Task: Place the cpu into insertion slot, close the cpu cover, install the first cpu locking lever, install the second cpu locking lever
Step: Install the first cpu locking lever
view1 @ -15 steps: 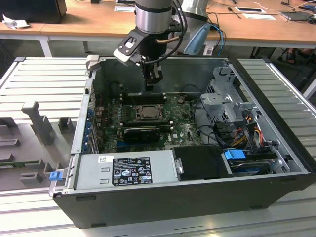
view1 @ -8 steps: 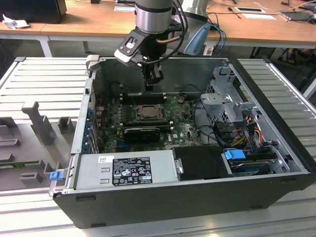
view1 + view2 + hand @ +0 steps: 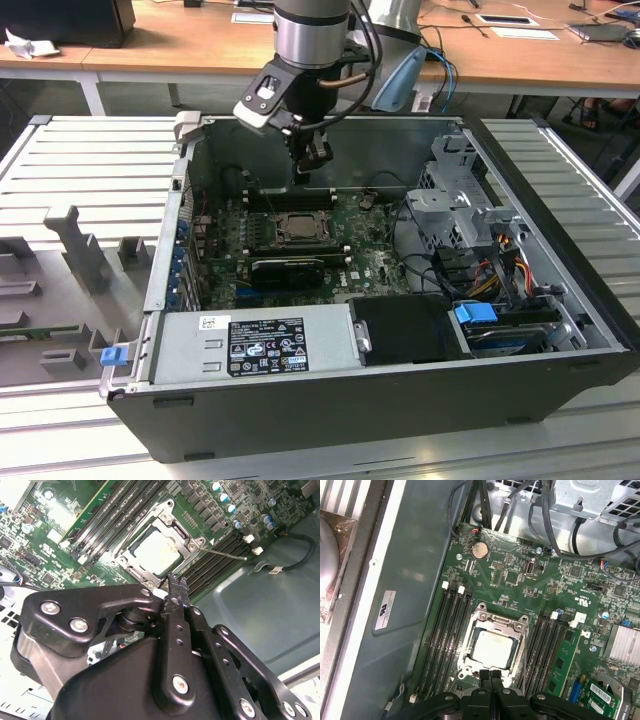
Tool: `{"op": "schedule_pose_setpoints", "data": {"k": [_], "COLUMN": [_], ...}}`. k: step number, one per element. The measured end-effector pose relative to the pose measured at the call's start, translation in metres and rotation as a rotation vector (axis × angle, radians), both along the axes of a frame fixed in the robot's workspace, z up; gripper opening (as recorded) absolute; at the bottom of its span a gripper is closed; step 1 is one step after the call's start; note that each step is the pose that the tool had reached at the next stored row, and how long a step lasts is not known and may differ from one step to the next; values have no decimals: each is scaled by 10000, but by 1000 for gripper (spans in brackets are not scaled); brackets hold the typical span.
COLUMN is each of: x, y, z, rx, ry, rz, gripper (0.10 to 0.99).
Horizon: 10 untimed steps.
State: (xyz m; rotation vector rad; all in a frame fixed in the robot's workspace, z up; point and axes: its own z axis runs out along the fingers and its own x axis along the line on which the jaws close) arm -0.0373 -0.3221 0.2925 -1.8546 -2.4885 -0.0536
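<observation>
No print is legible on the power supply label point(image 3: 268, 345) or case-wall sticker point(image 3: 384, 611).

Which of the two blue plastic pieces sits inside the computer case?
The blue piece on the exterior view's right; the other blue piece hangs outside the case, at its corner.

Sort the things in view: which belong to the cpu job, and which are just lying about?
Job: cpu, under the closed cover; lever, sticking out; gripper, shut, well above the cover.
Lying about: memory slots, coin battery, power supply, cables.
</observation>
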Motion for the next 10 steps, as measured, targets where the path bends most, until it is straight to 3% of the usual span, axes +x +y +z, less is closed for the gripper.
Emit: {"op": "schedule_pose_setpoints", "data": {"k": [10], "x": [0], "y": [0], "z": [0], "rx": [1], "ry": [0], "rz": [438], "gripper": [106]}}
